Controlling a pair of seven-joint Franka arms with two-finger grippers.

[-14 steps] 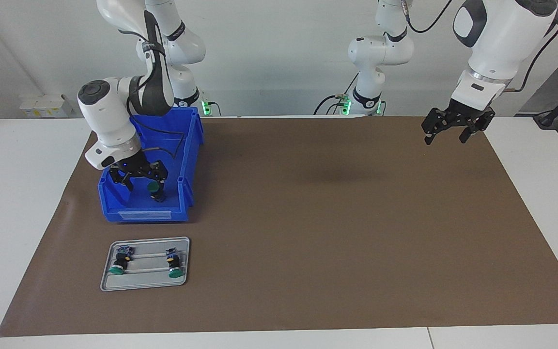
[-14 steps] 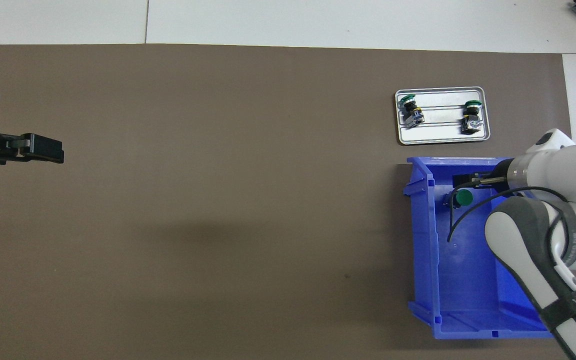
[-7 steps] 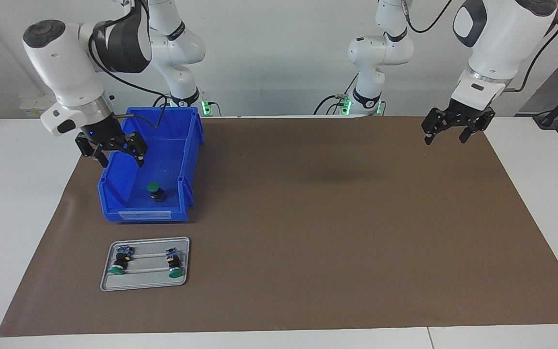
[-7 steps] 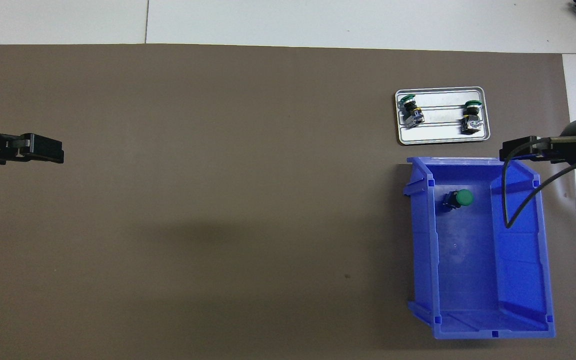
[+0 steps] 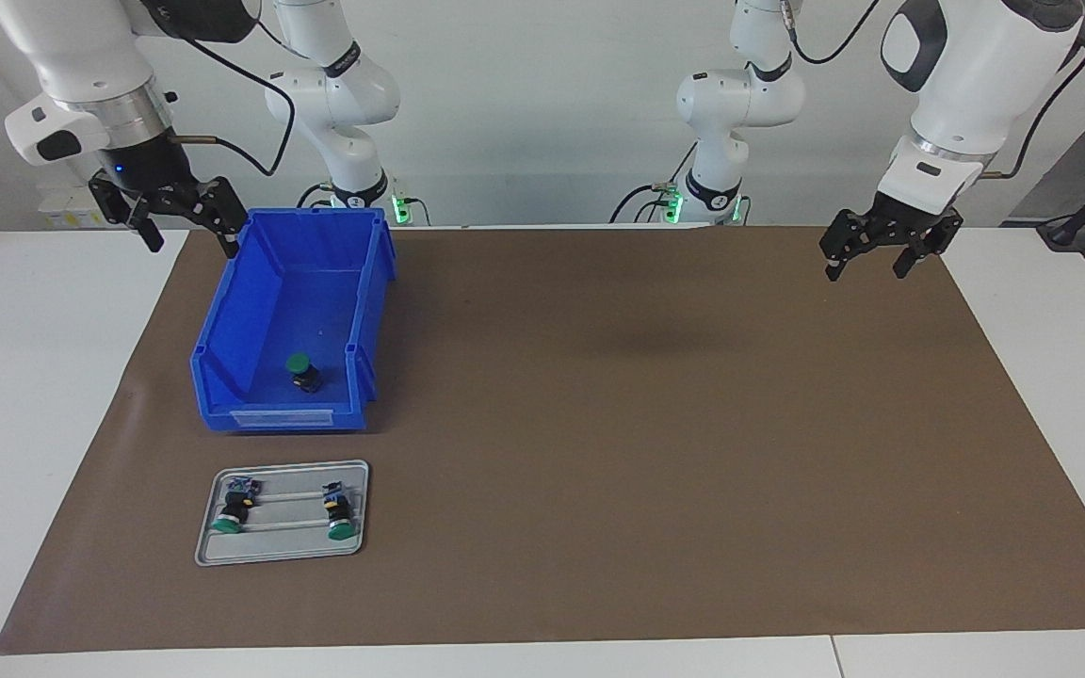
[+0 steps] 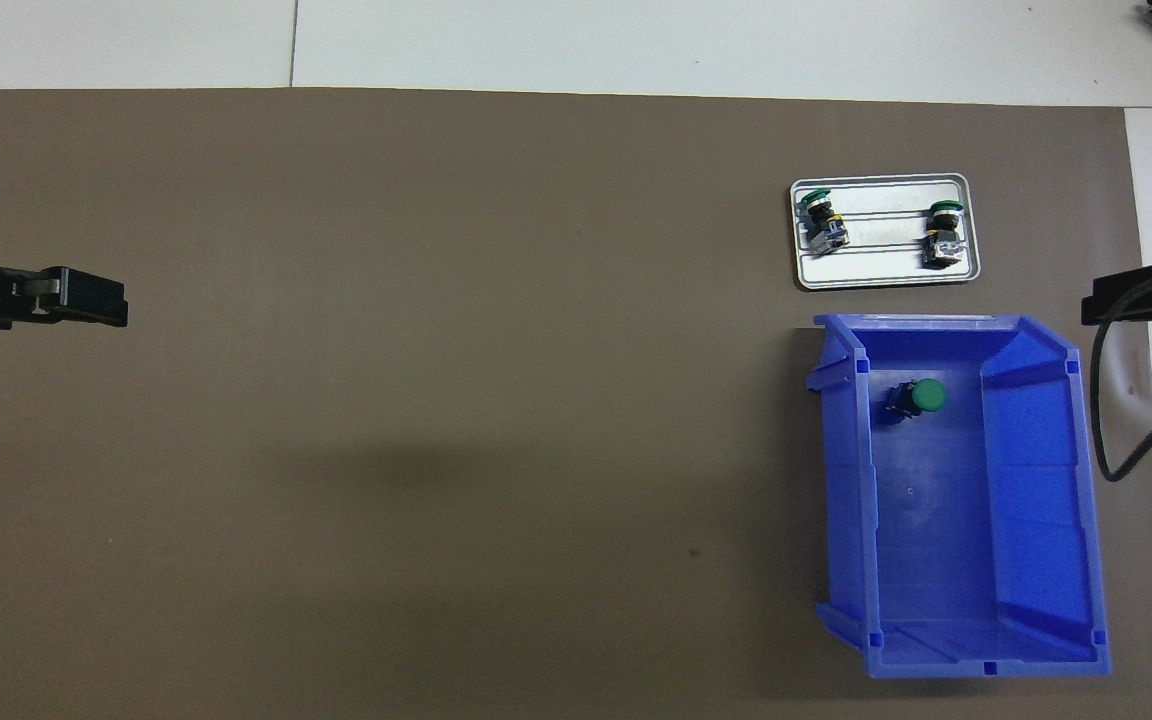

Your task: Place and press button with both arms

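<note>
While most of both arms is cut off at the picture edges, the two black grippers show well. The right gripper hangs in the air with its fingers wide apart and holds nothing, over the edge of the brown mat by the blue bin, at the corner of the bin farthest from the robots. The left gripper waits over the mat at the left arm's end, also wide apart and holding nothing. The button stands inside the smooth plastic bin, green round cap up, its small base hard to make out. Two more buttons lie on their sides on a shiny grey tray with rounded corners, farther from the robots than the bin.
</note>
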